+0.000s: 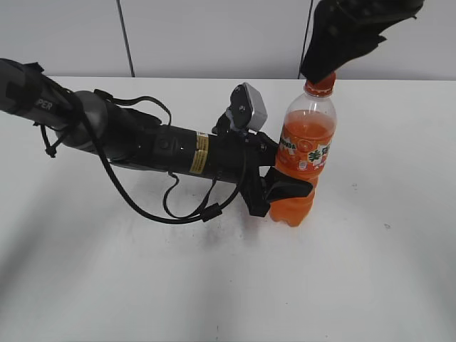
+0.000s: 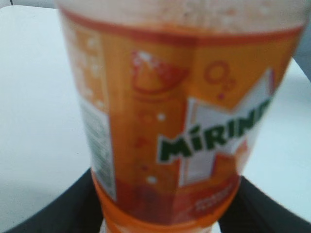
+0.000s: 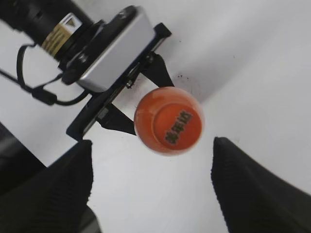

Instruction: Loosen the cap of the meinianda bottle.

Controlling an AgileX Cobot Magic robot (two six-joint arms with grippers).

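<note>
Meinianda bottle (image 1: 305, 153) holding orange drink, left hand (image 1: 279, 191) pinching it, right hand (image 3: 153, 182) spread above cap (image 3: 168, 120)

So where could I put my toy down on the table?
The table is bare along the front, below the left arm and its cable, and also right of the bottle. It is crowded around the bottle: the left pincer clamps it, and the right pincer hangs open over the cap.
</note>
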